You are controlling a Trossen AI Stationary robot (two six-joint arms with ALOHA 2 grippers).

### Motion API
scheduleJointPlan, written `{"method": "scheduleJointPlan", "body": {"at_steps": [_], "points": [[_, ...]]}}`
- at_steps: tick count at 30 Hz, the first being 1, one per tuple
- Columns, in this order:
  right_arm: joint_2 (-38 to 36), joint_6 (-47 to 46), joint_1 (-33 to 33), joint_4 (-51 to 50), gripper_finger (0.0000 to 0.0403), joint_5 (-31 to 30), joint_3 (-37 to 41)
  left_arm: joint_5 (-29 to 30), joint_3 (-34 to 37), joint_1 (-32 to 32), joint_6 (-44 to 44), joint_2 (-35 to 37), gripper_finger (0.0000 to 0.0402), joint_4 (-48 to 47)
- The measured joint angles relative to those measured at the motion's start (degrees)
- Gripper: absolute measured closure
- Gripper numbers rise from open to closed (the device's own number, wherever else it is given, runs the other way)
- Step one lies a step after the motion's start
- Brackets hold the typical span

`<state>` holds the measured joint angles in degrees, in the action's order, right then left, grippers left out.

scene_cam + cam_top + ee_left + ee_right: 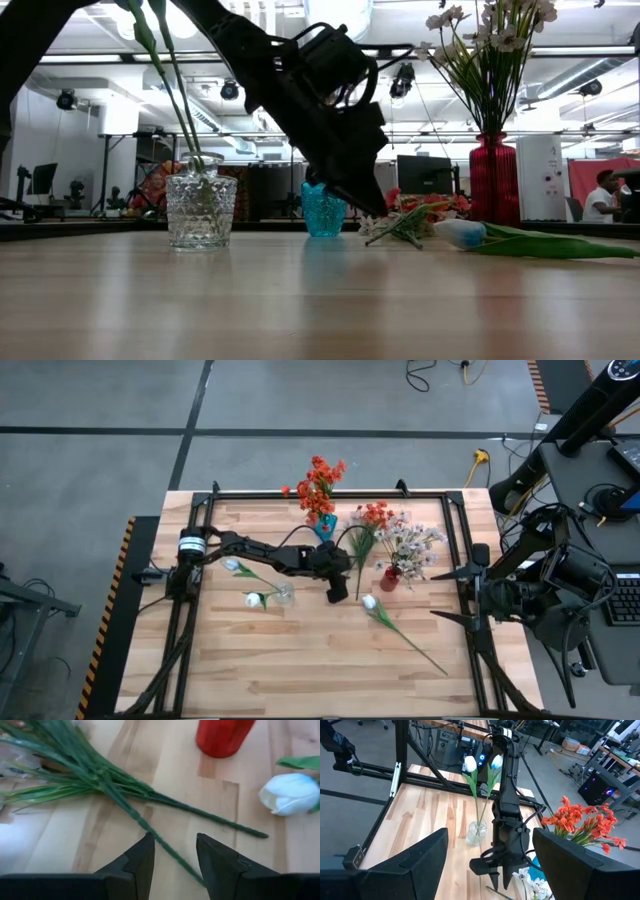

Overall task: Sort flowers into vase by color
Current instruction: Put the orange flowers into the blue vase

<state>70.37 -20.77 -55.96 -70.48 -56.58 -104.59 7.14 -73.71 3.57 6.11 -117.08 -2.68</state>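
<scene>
- The left gripper was low over the middle of the bench, its jaws parted and holding nothing.
- A loose flower spray lay flat on the bench; its thin green stem ran between the parted jaws. Contact with either jaw could not be determined.
- The spray showed long narrow green leaves; in the high view its orange-red blossoms lay toward the far side of the bench.
- A white tulip bud on a long green stem lay on the bench just beside the left gripper.
- The red vase stood upright nearby and held pale pink-white blossoms.
- The blue vase held orange-red blossoms.
- The clear glass vase held two white tulips on tall stems.
- The right gripper waited at the right edge of the bench, jaws spread wide and empty.
</scene>
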Motion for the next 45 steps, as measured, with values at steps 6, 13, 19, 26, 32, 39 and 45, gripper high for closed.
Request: {"method": "scheduleJointPlan", "body": {"at_steps": [6, 13, 19, 26, 32, 39, 45], "points": [[0.00, 0.38, 0.00, -0.02, 0.0119, 0.00, 0.04, 1.68, 0.09, -1.26, -0.02, -0.74, 0.0258, 0.21], [0.02, 0.41, 0.00, -0.04, 0.0119, 0.00, 0.15, 4.55, -0.13, -1.44, 1.31, -1.89, 0.0223, 2.77], [0.02, 0.40, 0.00, 0.00, 0.0119, 0.01, 0.49, 5.66, 0.04, -1.55, 1.92, -2.95, 0.0206, 4.11], [0.20, 0.39, 0.00, 0.07, 0.0119, 0.00, 0.96, 8.61, -0.17, -1.45, 3.13, -4.49, 0.0205, 5.97], [0.59, 0.35, -0.01, 0.11, 0.0119, 0.00, 0.96, 8.63, -0.41, -1.53, 5.64, -6.53, 0.0209, 6.68], [0.74, 0.34, -0.02, 0.24, 0.0119, 0.02, 0.98, 8.61, -0.55, -1.53, 6.66, -6.75, 0.0264, 6.68], [1.13, 0.21, -0.01, 0.28, 0.0119, 0.02, 1.00, 8.90, -0.55, -1.51, 6.93, -6.75, 0.0343, 6.60]]}}
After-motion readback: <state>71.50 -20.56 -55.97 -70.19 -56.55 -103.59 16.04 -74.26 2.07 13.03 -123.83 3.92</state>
